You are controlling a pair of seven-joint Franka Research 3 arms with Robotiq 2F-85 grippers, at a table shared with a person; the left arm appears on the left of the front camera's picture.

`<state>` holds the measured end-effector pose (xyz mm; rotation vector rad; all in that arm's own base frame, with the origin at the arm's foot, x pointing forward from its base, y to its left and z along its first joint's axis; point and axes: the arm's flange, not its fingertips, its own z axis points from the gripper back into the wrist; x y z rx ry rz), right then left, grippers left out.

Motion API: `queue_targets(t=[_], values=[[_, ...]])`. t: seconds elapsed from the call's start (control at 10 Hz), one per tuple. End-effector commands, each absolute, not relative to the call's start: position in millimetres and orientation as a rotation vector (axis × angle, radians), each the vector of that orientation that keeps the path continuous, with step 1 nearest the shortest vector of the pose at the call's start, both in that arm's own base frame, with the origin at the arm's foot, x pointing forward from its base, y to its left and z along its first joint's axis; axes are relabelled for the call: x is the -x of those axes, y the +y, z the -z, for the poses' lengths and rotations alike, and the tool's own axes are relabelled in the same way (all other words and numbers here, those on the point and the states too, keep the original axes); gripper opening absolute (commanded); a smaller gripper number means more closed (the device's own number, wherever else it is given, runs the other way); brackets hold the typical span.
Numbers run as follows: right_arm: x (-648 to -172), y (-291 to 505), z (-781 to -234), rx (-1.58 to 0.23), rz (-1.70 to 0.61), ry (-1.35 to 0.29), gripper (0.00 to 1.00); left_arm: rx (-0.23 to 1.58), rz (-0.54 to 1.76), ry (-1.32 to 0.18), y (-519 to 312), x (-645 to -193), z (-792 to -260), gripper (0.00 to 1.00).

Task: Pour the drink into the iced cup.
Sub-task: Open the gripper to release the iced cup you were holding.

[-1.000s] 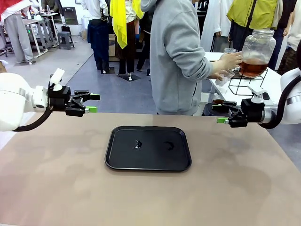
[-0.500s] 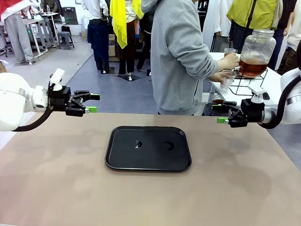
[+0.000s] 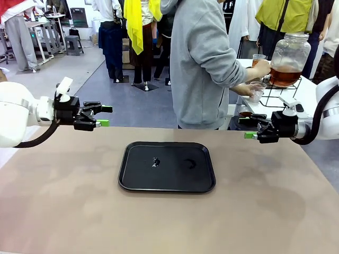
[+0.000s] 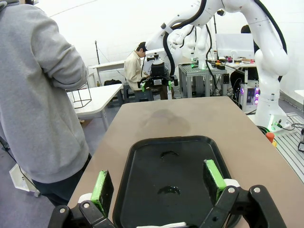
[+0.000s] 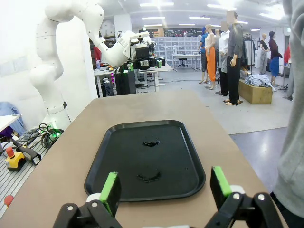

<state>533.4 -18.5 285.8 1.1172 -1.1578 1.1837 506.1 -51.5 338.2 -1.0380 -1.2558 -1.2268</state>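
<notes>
Black tray (image 3: 167,166) — landmark, centre of the tan table (image 3: 63,211). It carries only two small wet smears, no cup.

Left gripper (image 3: 104,116) — left of the tray, raised off the table, jaws spread wide on nothing. No change over the last second.

Right gripper (image 3: 248,128) — right of the tray at the table's far corner, jaws likewise wide apart, empty, unmoved.

Person in grey hooded top (image 3: 204,63) — behind the tray, turned toward a side table to its far right. Since a second ago the lower hand has shifted a small clear cup (image 3: 257,92) closer to the dispenser jar (image 3: 288,59); the other hand (image 3: 260,67) is at the jar's tap.

Drink (image 3: 285,76) — amber liquid in the lower part of the jar, on a black wire stand, far right of and beyond the tray.

Judgement: the cup is apparently about to be filled; nothing has reached the tray, so pouring has not begun and the arms wait.

Writing, brands, labels: none legible on jar, cup or tray.
</notes>
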Motion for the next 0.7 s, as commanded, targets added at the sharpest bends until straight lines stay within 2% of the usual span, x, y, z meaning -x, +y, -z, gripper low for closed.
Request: queue_targets(t=[0.0, 0.6], values=[[-533.9, -16.5, -288.1, -1.111, -1.185, -1.153, 1.00, 1.033, 1.235, -1.249, -52.0, -505.3, -338.9, 1.00], [-533.9, -16.5, -288.1, -1.111, -1.185, -1.153, 1.00, 1.033, 1.235, -1.249, -52.0, -505.3, -338.9, 1.00]])
